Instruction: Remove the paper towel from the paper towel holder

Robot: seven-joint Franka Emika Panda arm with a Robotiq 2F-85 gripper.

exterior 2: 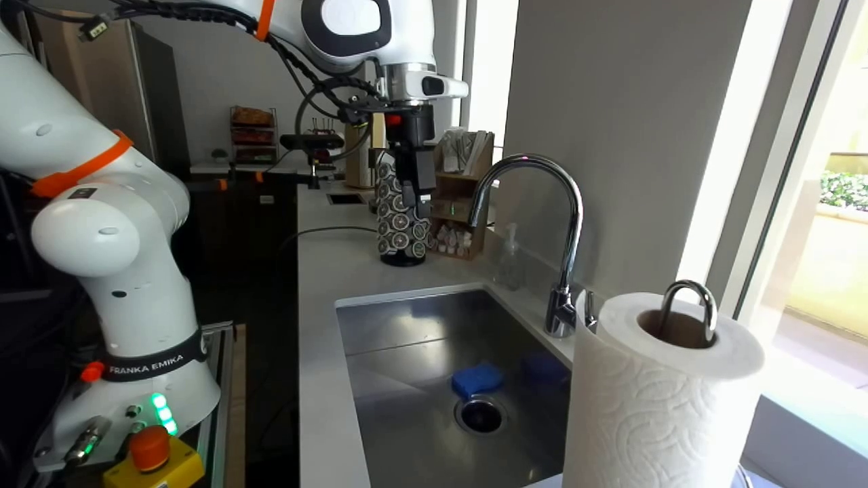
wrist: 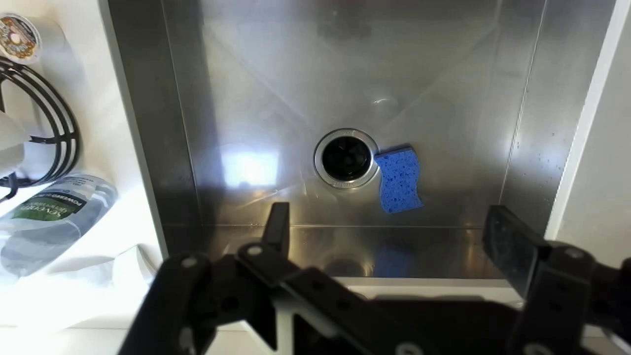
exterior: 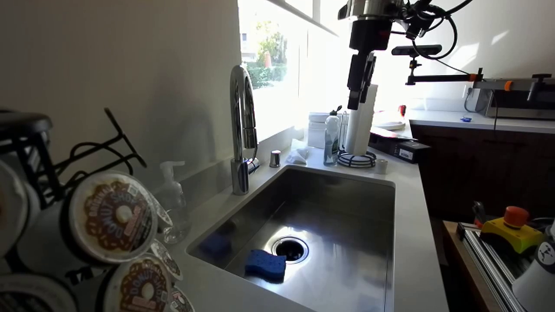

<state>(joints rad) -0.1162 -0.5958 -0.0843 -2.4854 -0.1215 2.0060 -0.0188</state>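
Gripper (wrist: 387, 229): it hangs above the sink (wrist: 276, 74), fingers wide apart with nothing between them; you hold nothing yet.
Paper towel (exterior 2: 668, 420): off to one side of the gripper and well apart from it, past the sink's end on the worktop (exterior: 414, 247), mounted on the paper towel holder (exterior: 357, 164).
Fit: the paper towel looks thick for your spread; come in off-centre and one finger could strike its rim and shove everything.
Metal loop (exterior 2: 709, 315): it pokes out of the cardboard core (exterior 2: 683, 337); pull at a slant and the core may bind, lifting the holder too.
Loose edge (exterior 2: 580, 325): a sheet stands away from the side; a finger could snag and tear it.
Soap bottle (wrist: 56, 217): lower than the gripper, just beside the holder's base; swing low and you may tip it.
Faucet (exterior: 237, 112): an arch to one side of the gripper; drift that way and you could clip it.
Paper: white, quilted, probably soft; squeeze hard and it will likely dent, lightly and it may slip.
Holder base: dark wire in round rings.
Bottle: clear plastic, part-green label.
Under the gripper: smooth, glaring steel and a blue, pitted, wavy-edged sponge (wrist: 399, 181).
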